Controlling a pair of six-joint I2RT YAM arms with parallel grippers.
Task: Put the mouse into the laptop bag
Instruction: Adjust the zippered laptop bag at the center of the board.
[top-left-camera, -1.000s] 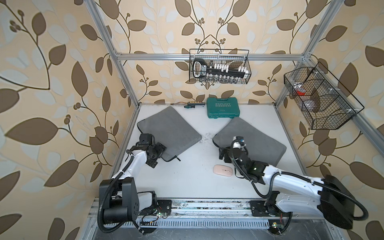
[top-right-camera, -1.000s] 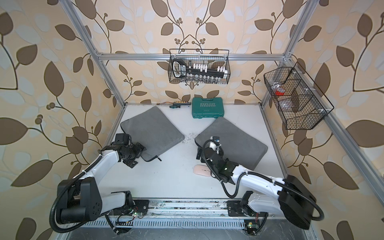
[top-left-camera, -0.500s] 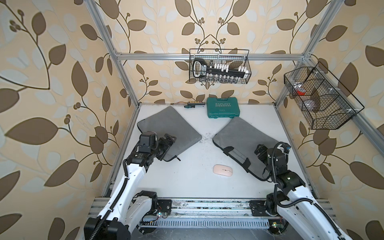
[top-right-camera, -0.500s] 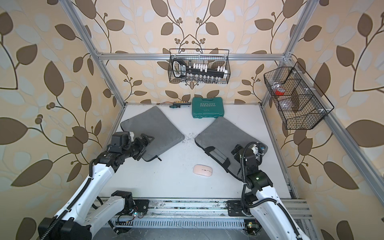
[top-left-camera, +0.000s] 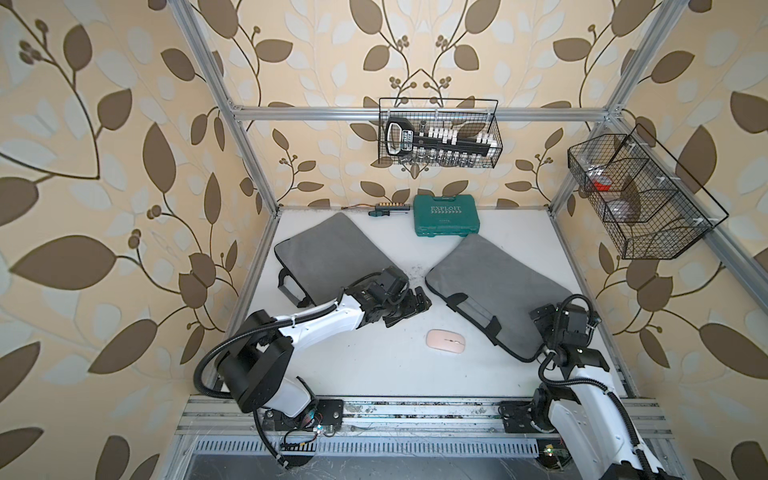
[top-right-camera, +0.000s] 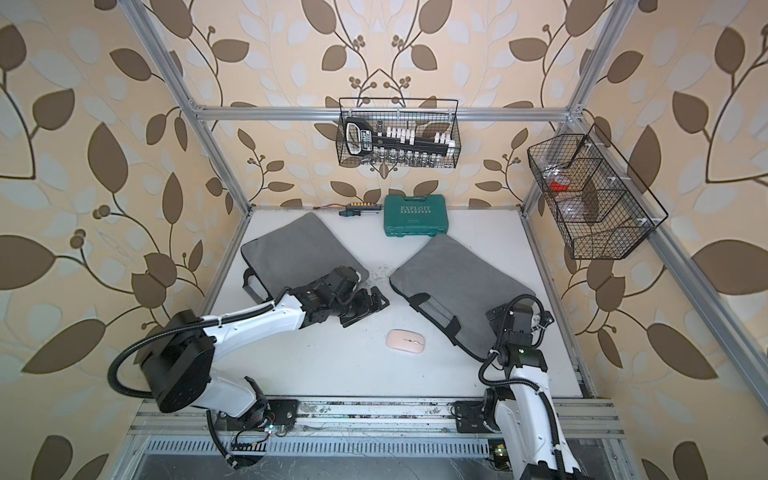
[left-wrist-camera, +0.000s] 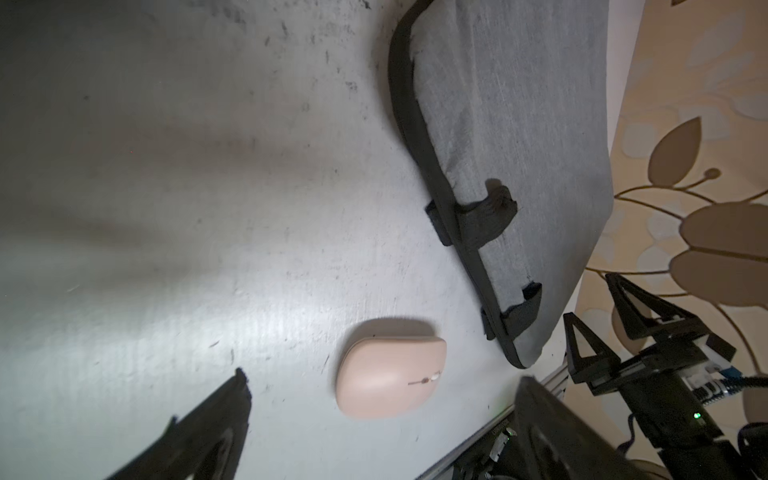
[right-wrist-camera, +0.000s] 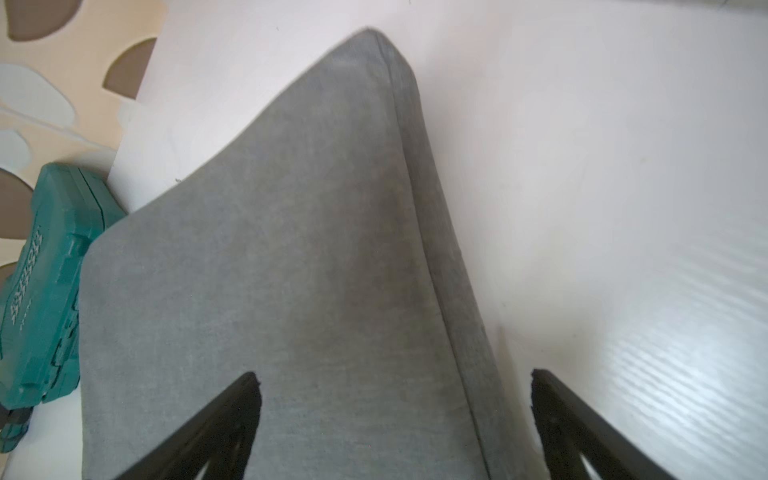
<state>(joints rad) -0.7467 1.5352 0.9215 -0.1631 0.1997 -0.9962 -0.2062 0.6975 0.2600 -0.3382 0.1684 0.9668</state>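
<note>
Now, across the counter (top-left-camera: 374, 374), the grey laptop bag (top-left-camera: 498, 286) lies beneath the right gripper (right-wrist-camera: 393, 374), jaws apart, empty. The left gripper (top-left-camera: 409, 308), likewise spread and empty, has the pink mouse (top-left-camera: 445, 341) just ahead: advance, straddle its long sides, and close gently.

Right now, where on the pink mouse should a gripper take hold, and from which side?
Pinch the pink mouse across its narrow width, mid-body, coming straight down: it lies flat on the white table, apart from the laptop bag beside it, top unobstructed. The open left gripper is nearest.
</note>
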